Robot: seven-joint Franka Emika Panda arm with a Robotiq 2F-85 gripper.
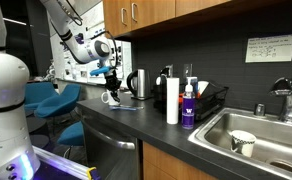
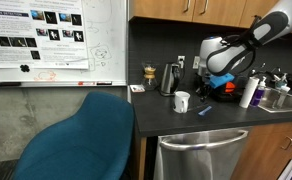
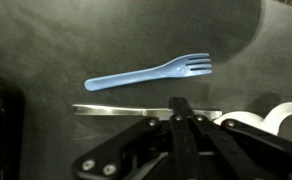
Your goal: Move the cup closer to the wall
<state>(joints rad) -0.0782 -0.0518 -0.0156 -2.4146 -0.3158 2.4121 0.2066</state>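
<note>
The white mug (image 2: 182, 101) is seen on the dark counter (image 2: 161, 120), in front of the steel kettle (image 2: 170, 78), near a blue fork (image 3: 151, 72). The hand (image 3: 182, 108) is held pressed together, empty, beside the mug.

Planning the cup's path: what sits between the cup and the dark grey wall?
The steel kettle stands between the cup and the wall, a little off to one side; this shows in an exterior view.

Blue fork (image 3: 151, 73), tool (image 3: 182, 108) pinched closed, cup (image 3: 278, 120) beside
</note>
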